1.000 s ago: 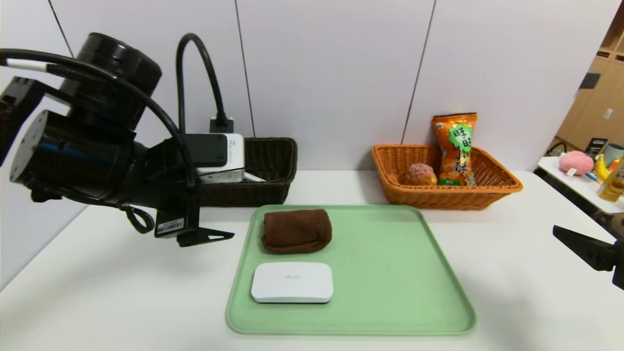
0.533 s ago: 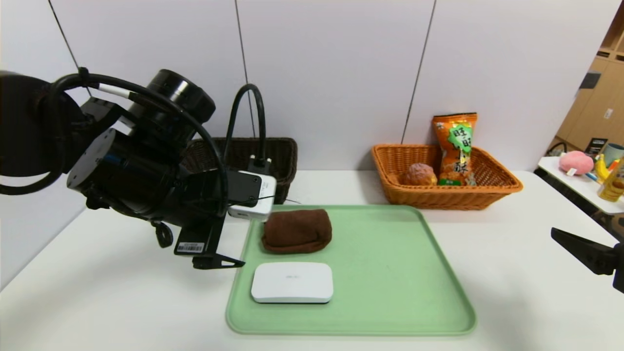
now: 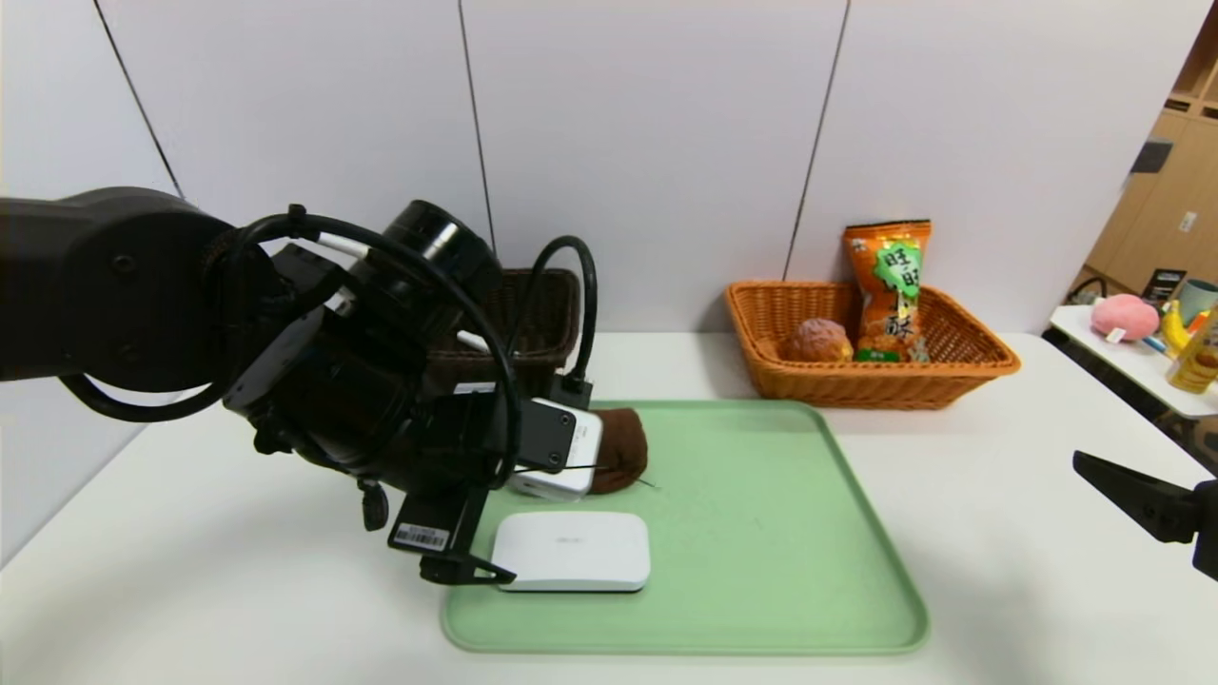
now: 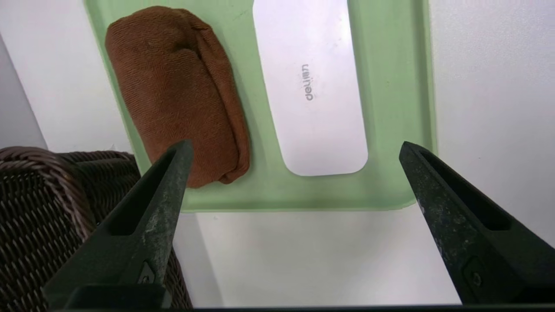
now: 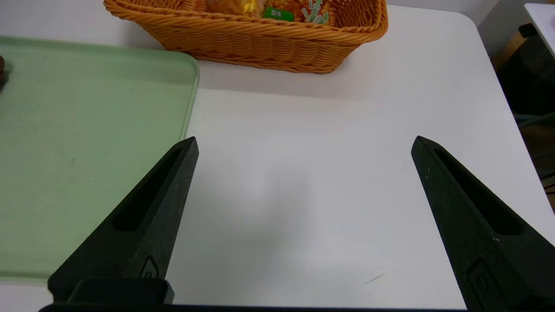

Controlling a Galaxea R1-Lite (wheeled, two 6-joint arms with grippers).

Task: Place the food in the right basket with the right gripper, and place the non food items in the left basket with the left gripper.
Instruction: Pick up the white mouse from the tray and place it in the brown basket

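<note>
We hold our left gripper (image 4: 296, 147) wide open and empty above the tray (image 4: 390, 190), apparently to span the white box (image 4: 316, 108); our right gripper (image 5: 305, 145), also wide and empty, waits beside it.

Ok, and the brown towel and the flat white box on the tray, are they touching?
Apart. The left wrist view shows a strip of green tray between the towel and the white box.

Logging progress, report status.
Left gripper open above green plastic tray; right gripper idle, open, right of tray. Flat white rounded box on tray, ungrasped.
</note>
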